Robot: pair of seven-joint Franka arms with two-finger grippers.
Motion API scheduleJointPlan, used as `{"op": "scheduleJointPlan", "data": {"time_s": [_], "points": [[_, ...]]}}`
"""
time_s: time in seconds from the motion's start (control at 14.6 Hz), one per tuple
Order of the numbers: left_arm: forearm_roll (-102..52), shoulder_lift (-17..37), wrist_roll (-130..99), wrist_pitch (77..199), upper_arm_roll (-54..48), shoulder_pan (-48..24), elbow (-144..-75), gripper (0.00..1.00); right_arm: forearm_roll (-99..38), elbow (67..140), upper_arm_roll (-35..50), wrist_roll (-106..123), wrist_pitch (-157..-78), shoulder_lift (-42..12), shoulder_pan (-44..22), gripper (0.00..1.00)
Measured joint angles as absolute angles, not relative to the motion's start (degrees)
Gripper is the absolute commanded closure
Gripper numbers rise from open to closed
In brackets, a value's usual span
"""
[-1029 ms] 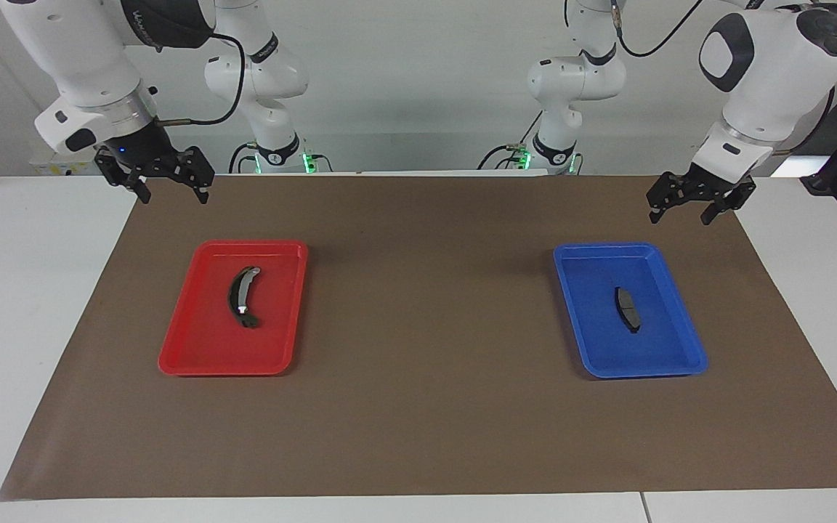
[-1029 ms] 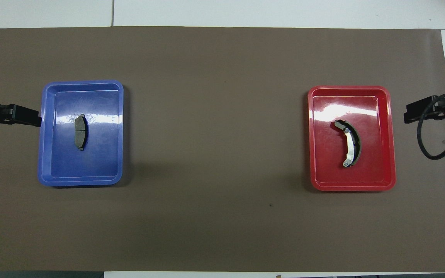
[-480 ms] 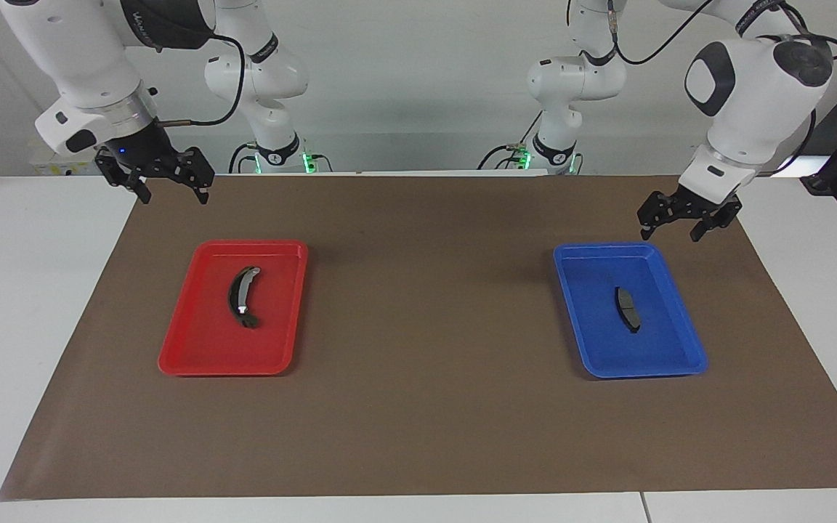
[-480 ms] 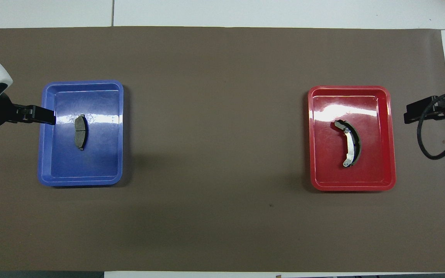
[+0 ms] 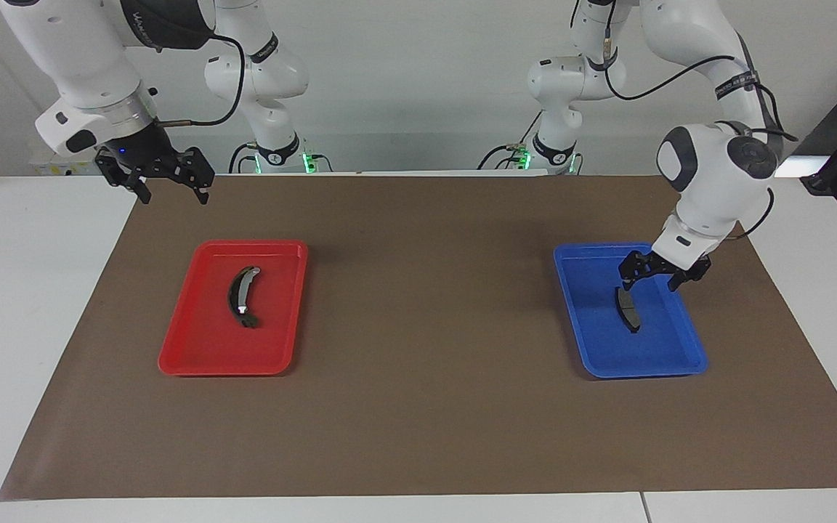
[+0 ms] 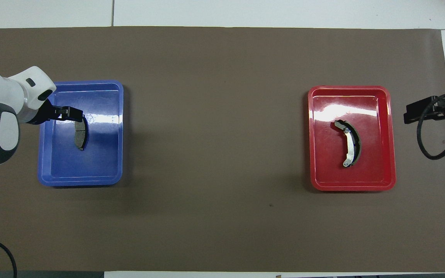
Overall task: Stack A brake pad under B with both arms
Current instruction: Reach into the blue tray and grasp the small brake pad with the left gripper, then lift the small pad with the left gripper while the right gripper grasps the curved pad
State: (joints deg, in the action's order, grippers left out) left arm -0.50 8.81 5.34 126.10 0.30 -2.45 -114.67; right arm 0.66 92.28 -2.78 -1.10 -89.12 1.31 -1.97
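Facing view: the left claw hangs low over the blue tray, right above the small brake pad, with its fingers apart and nothing in them.
Small pad: it lies flat in the blue tray, toward the left arm's end of the counter.
Long piece: the curved brake piece with the silver strip lies in the red tray, toward the right arm's end.
Right claw: the right claw waits up high over the edge of the brown mat, fingers apart, holding nothing.
Step now: the left arm looks like it is reaching for the small pad. Nothing is picked up yet.
Next move: the claw likely needs to go down a bit more, put one finger on each side of the pad, and squeeze.
Surface: a white counter with a brown mat on it and two trays well apart.
Room: a plain white wall by the robots.
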Motion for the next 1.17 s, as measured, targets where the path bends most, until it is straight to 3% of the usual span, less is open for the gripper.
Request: {"op": "scheduleJointPlan", "data": {"time_s": [0.34,0.55,0.75,0.96,1.1,1.17], "points": [[-0.50,12.18,5.30,135.03,0.38,-1.57,-119.05,0.02,0.64,110.68,-2.76,-1.04,-107.88,4.11,-2.08,0.00],[-0.50,15.18,5.30,137.67,0.39,-0.52,-119.39,0.02,0.63,118.24,-2.80,1.46,-116.99,1.63,-1.87,0.00],[-0.50,16.62,5.30,137.91,0.38,-0.42,-119.76,0.03,0.63,126.95,-2.88,3.66,-131.63,-1.64,-1.83,0.00],[-0.50,16.50,5.32,137.64,0.35,-0.43,-119.82,0.35,0.63,130.42,-2.88,6.25,-137.09,-4.83,-1.83,0.00],[-0.50,15.92,5.59,136.61,0.34,-0.43,-119.81,0.71,0.63,131.08,-2.89,7.33,-138.24,-6.16,-1.82,0.00],[-0.50,15.51,6.01,136.11,0.29,-0.44,-119.82,0.84,0.59,131.31,-2.89,7.37,-139.01,-6.73,-1.82,0.00]]}}
